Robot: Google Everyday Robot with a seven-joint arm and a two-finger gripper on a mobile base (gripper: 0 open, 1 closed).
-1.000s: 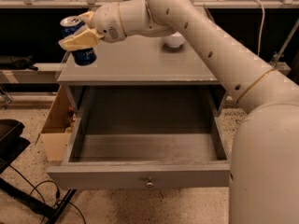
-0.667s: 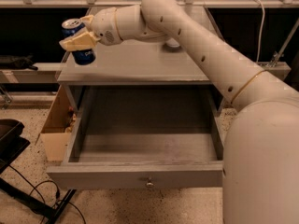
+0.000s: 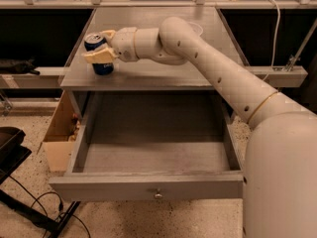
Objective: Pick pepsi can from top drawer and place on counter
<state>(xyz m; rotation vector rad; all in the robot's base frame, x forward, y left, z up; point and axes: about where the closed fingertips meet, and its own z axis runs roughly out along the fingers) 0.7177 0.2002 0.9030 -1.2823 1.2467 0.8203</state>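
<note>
Placing step: the gripper (image 3: 97,46), at about nine o'clock on the worktop (image 3: 163,78), has its jaws closed around the can (image 3: 102,66), whose base looks set down. The drawer (image 3: 148,155) stands open at six o'clock. Next, I judge: part the jaws and back away without tipping it.

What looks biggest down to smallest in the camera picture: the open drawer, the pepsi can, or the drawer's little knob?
1. top drawer: biggest, though it is also nearest the camera.
2. pepsi can: held by the gripper at the counter's front left.
3. knob: smallest.
</note>
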